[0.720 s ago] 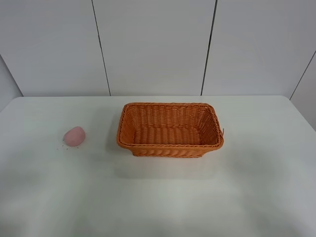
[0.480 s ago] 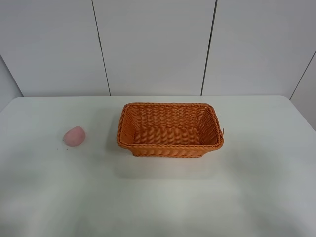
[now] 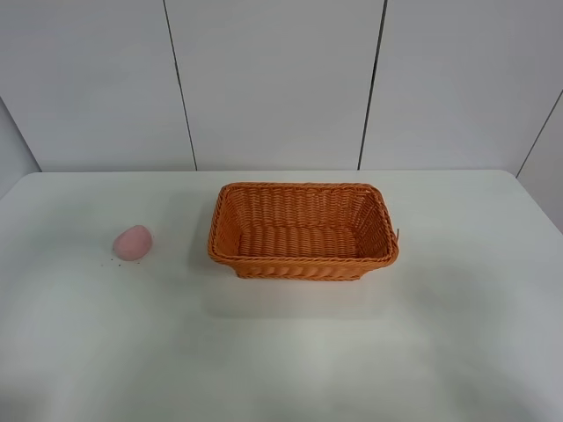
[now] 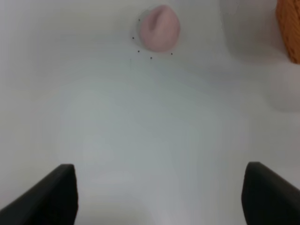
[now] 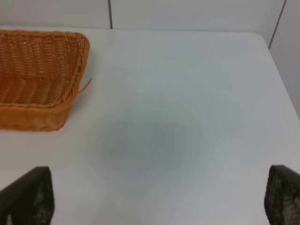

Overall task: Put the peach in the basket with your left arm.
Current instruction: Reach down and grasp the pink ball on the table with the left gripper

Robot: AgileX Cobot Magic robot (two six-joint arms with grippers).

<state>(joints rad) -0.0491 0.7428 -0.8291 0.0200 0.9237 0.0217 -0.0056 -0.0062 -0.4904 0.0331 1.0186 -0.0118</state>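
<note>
left gripper: its two black fingers sit at the outer edges of the wrist view, spread wide apart, with only bare white table between them. it grips nothing and touches nothing. can't tell how high it sits over the surface.

peach lies on the table ahead of the left gripper, well apart from both fingers and roughly centred between them. pale pink, matte, rounded, with a faint crease down the middle. a few tiny dark specks dot the table just beside it.

exterior high view: peach is on the left part of the table, outside the basket and well apart from it, with a strip of bare table between. basket is near the table's middle, upright, long side toward the camera. orange-brown wicker, flaring sides, thick braided rim. one corner of it shows at the edge of the left wrist view.

right gripper: same posture, dark fingers wide apart at the edges of its wrist view, bare table between them, clamped on nothing. the basket's end wall is off to one side, not touching it. a loose wicker strand sticks out at that corner.

white panelled wall with dark vertical seams stands behind the table.
</note>
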